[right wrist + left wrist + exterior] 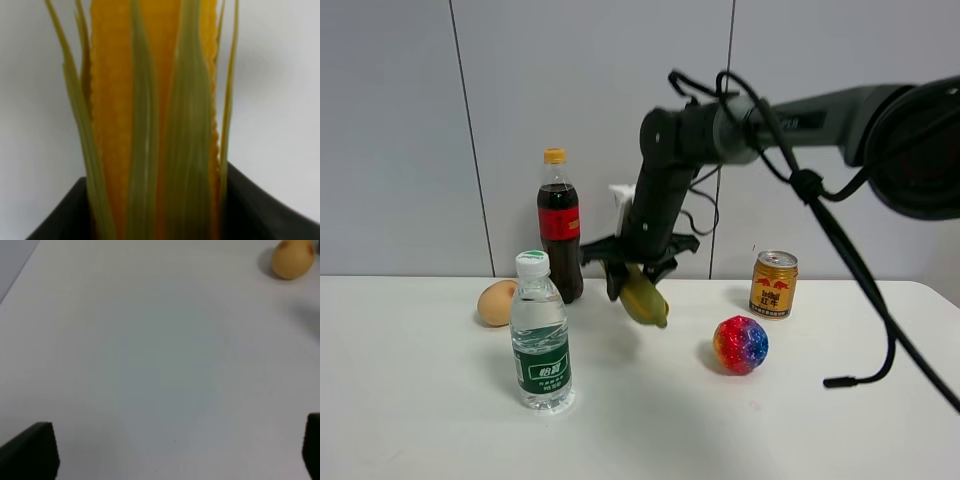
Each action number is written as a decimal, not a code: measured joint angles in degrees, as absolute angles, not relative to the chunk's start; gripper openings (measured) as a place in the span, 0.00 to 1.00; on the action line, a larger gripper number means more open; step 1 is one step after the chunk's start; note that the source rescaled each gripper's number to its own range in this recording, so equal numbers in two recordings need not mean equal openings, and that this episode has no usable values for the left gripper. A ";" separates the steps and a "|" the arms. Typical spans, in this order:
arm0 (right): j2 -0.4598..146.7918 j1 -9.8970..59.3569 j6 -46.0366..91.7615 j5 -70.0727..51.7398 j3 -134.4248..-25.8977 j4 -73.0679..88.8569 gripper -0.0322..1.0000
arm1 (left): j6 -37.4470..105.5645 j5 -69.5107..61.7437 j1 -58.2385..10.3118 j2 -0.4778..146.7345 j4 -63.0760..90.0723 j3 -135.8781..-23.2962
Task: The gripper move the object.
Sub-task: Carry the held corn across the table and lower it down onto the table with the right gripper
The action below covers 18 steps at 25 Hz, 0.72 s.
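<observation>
The toy corn, yellow kernels in green husk, hangs tilted above the table, held by my right gripper, a black claw on the thick black arm reaching across from the right. In the right wrist view the corn fills the picture, clamped between the black fingers. My left gripper does not show in the exterior view. In the left wrist view only its two black fingertips show, far apart over bare white table.
On the white table stand a water bottle, a cola bottle, a tan egg, also seen in the left wrist view, a gold can and a rainbow ball. Black cables hang at right.
</observation>
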<state>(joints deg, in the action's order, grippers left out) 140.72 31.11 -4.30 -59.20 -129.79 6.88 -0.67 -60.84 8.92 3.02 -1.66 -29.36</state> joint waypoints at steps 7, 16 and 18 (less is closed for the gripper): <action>125.08 31.11 -4.35 -69.23 -134.79 7.32 0.03 | -0.67 -60.84 8.92 3.02 -1.66 -29.36; 109.71 31.11 -5.86 -69.41 -134.66 0.81 0.03 | -0.67 -60.84 8.92 3.02 -1.66 -29.36; 107.02 31.11 -5.86 -69.41 -133.01 0.75 0.03 | -0.67 -60.84 8.92 3.02 -1.66 -29.36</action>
